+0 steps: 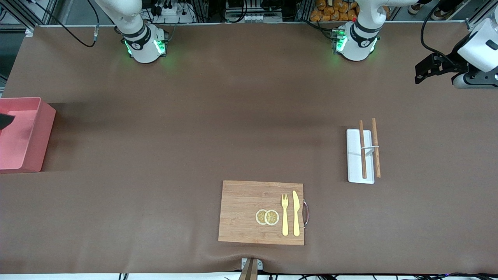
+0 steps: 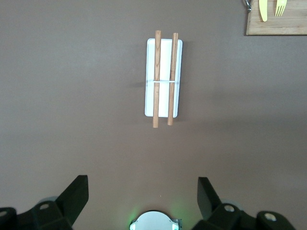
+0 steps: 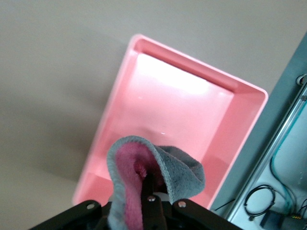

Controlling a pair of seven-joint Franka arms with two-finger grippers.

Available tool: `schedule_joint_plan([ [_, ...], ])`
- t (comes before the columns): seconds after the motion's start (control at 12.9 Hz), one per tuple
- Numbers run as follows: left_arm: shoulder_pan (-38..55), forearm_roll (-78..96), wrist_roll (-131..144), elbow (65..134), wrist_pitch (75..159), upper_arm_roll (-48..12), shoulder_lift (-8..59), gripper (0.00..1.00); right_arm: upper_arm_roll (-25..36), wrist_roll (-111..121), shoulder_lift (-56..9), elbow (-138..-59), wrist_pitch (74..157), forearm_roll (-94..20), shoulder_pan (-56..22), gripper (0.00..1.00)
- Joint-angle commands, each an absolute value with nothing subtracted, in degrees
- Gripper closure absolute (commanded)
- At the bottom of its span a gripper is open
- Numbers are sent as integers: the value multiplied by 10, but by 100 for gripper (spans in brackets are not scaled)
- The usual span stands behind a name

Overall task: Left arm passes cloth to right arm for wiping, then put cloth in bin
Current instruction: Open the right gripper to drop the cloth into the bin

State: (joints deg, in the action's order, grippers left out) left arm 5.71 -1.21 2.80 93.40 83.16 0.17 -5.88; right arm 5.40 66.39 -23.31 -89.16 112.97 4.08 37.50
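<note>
Right gripper [image 3: 152,203] clenches the cloth [image 3: 144,184] above the bin [image 3: 144,62] (left gripper [image 2: 143,199] waits, released); off-centre release risks snagging the wall.

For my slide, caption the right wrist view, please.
Right gripper holds the cloth above the pink bin.

Chopsticks [image 1: 369,147] on white tray [image 1: 355,167]; fork [image 1: 285,214], knife [image 1: 296,213] on cutting board [image 1: 245,210].

The salmon-pink rectangular plastic bin [image 1: 27,134] runs off the frame's left edge; there only a dark sliver of the right gripper [image 1: 4,119] shows.
</note>
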Motion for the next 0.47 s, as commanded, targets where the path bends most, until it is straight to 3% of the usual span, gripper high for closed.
schedule_joint_plan([
  [0.0, 52, -15, 37, 937, 838, -3, -61, 0, 37, 714, -335, -866, 1185, 10, 419, 100],
  [0.16, 52, -15, 37, 936, 838, -3, -59, 0, 37, 728, -370, -867, 1187, -29, 424, 100],
  [0.23, 52, -15, 37, 935, 838, -3, -58, 0, 38, 728, -372, -867, 1181, -31, 422, 60],
  [0.31, 52, -15, 37, 935, 839, -3, -58, 0, 38, 729, -370, -867, 1180, -30, 419, 1],
  [0.39, 52, -15, 37, 935, 840, -3, -58, 0, 37, 733, -370, -865, 1180, -29, 422, 0],
])
